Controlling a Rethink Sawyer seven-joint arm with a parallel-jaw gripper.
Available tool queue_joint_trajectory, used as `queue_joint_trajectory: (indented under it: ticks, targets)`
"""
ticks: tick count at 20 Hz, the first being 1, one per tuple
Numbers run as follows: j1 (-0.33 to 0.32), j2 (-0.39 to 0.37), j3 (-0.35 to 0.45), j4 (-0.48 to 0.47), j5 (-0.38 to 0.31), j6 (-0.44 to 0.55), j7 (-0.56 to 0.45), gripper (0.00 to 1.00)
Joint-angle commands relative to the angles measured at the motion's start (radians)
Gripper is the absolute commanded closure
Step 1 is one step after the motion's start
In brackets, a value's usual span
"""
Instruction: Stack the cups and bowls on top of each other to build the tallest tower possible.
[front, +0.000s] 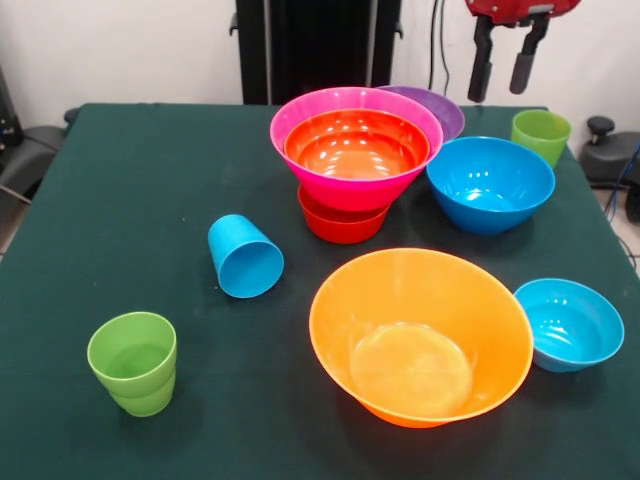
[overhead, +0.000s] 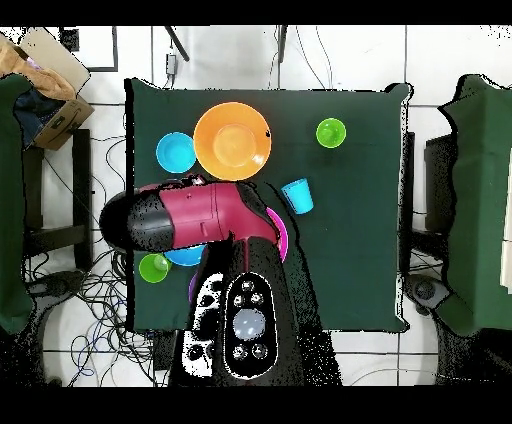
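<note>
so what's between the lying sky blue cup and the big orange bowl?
Nothing: bare green cloth between the sky blue cup and the orange bowl in the front view. Overhead shows the same gap.

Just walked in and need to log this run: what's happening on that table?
The Sawyer arm is stacking cups and bowls. Its gripper hangs open and empty above the table's far side, over the far blue bowl. A short tower stands so far: a red-orange bowl inside the pink bowl, on a small red-orange one. The orange bowl, two blue bowls, two upright green cups and the tipped blue cup are loose.
</note>
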Motion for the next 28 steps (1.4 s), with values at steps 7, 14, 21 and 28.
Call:
queue_joint_trajectory:
  ticks: [7, 14, 21, 28]
  targets:
    - [0.120, 0.048, -0.064, 0.069, -0.038, -0.067, 0.255, 0.00]
    - [0.121, 0.075, -0.047, 0.081, -0.017, -0.100, 0.257, 0.00]
    - [0.001, 0.100, 0.064, 0.141, -0.024, -0.195, 0.181, 0.00]
    - [0.000, 0.126, 0.067, 0.141, -0.054, -0.239, 0.192, 0.00]
